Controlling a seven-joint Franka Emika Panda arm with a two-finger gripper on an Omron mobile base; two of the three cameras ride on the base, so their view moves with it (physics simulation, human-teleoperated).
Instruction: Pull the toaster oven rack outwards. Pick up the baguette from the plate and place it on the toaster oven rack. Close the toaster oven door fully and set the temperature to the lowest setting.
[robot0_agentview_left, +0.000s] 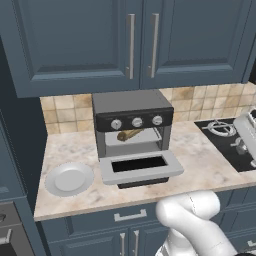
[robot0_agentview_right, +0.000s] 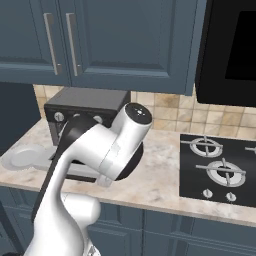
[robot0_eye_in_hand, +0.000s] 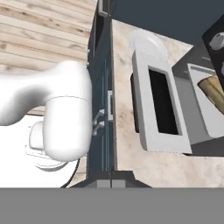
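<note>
The toaster oven (robot0_agentview_left: 132, 107) stands at the back of the counter, its knobs (robot0_agentview_left: 136, 122) in a row on the black strip. Its door (robot0_agentview_left: 140, 167) hangs open, lying flat toward the counter's front edge. The baguette (robot0_agentview_left: 130, 134) lies on the pale rack (robot0_agentview_left: 134, 142) in the cavity. In the hand view the rack (robot0_eye_in_hand: 205, 111) sits back inside the cavity, with the baguette (robot0_eye_in_hand: 214, 89) on it. The white plate (robot0_agentview_left: 69, 179) sits bare to the left of the oven. My gripper is shut, raised above the counter's height, well to the right of the door.
A black gas hob (robot0_agentview_left: 225, 135) fills the counter's right side, with nothing on it. Blue wall cabinets (robot0_agentview_left: 130, 45) hang above the oven. Drawers with handles (robot0_agentview_left: 129, 216) run under the counter. My arm's elbow (robot0_agentview_right: 127, 130) hides much of the oven in the right base view.
</note>
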